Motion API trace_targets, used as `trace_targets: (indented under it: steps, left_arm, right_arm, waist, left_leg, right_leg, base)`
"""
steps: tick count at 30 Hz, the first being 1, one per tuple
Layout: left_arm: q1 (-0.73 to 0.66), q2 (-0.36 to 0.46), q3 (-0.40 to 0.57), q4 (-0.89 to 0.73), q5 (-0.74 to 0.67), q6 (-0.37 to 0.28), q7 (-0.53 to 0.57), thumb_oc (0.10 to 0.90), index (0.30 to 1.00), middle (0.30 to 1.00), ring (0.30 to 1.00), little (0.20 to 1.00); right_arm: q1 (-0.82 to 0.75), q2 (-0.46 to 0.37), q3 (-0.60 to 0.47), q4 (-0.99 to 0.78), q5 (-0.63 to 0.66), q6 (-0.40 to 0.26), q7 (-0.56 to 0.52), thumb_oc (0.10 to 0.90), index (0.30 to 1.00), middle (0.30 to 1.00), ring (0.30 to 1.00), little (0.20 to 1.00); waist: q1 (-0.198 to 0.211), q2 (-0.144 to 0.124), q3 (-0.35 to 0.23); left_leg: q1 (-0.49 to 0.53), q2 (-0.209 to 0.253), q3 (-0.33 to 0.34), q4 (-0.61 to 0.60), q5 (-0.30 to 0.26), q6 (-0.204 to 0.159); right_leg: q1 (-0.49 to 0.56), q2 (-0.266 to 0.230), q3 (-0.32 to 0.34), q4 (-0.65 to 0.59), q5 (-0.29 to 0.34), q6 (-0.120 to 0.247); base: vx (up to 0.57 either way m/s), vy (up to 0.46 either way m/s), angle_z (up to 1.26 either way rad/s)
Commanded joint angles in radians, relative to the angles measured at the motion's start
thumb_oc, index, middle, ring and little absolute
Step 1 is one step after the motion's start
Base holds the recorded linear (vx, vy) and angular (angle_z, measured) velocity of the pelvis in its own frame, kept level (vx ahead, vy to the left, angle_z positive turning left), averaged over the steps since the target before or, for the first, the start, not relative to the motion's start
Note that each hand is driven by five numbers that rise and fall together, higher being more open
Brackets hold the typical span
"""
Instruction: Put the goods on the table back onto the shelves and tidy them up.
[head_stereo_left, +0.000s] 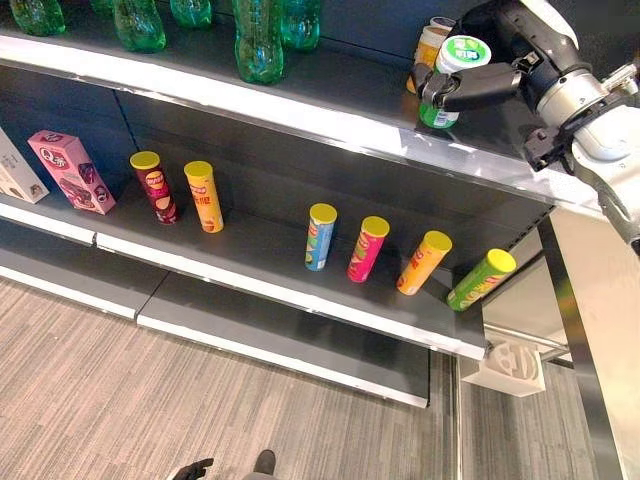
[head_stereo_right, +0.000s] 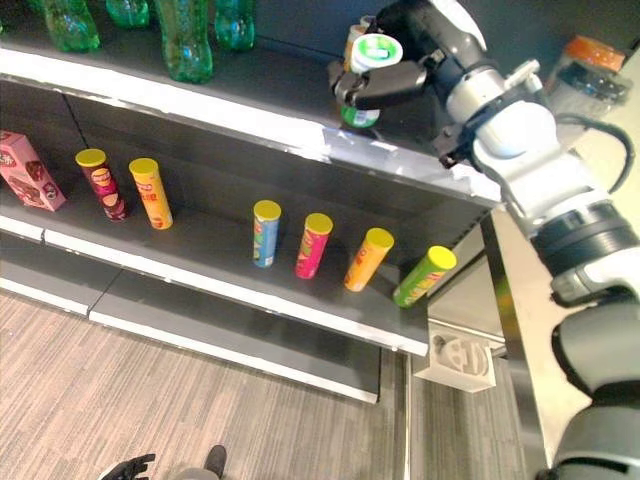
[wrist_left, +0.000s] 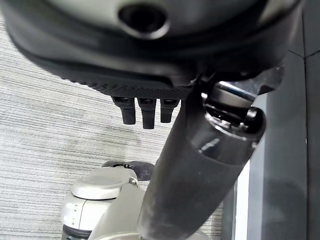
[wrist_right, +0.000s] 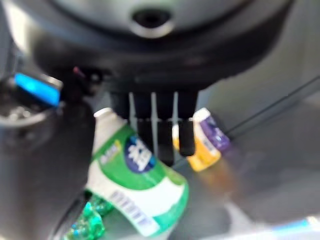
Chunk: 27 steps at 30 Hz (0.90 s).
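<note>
- The green-and-white plastic container with a white lid (head_stereo_left: 455, 75) is held at the right end of the top dark metal shelf (head_stereo_left: 330, 110), upright, just in front of a yellow-and-purple jar (wrist_right: 202, 142).
- The right robot hand (head_stereo_left: 470, 88) is seen wrapped round the container's body, fingers and thumb curled on its sides.
- The container is judged light and rigid, with a smooth, possibly slippery label; a grip round the middle of the body, below the lid, is judged safest.
- The left robot hand (wrist_left: 145, 107) is seen low over the floor, fingers straight, nothing in it.
- Tall crisp tubes (head_stereo_left: 322, 236) stand on the lower shelf.
</note>
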<state>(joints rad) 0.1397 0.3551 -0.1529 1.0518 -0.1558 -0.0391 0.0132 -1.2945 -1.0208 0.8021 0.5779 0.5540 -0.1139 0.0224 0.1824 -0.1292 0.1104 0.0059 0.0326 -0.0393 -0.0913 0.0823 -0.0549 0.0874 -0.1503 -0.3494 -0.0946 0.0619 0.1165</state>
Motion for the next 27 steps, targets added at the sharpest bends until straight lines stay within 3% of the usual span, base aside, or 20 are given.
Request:
trace_targets:
  steps: [1, 27]
  left_arm:
    - [-0.049, 0.060, -0.057, 0.012, 0.002, -0.041, 0.014, 0.800, 0.900, 0.900, 0.900, 0.900]
    - [-0.051, 0.057, -0.055, 0.012, -0.030, -0.042, 0.024, 0.800, 0.900, 0.900, 0.900, 0.900]
  right_arm:
    - [-0.178, -0.043, -0.023, 0.042, -0.003, -0.031, -0.047, 0.400, 0.300, 0.300, 0.300, 0.300]
    - [-0.203, 0.027, -0.026, 0.108, 0.014, -0.022, -0.048, 0.400, 0.300, 0.300, 0.300, 0.300]
  waist:
    - [0.031, -0.021, -0.032]
    - [0.038, -0.034, -0.014]
  left_leg:
    - [0.031, 0.002, 0.065, 0.004, -0.100, -0.021]
    - [0.024, -0.007, 0.057, 0.004, -0.103, -0.015]
  right_leg:
    - [0.042, -0.060, 0.002, 0.012, 0.012, 0.094]
    - [0.044, -0.071, -0.019, 0.015, 0.017, 0.096]
  base:
    - [0.01, 0.008, 0.04]
    - [0.00, 0.000, 0.00]
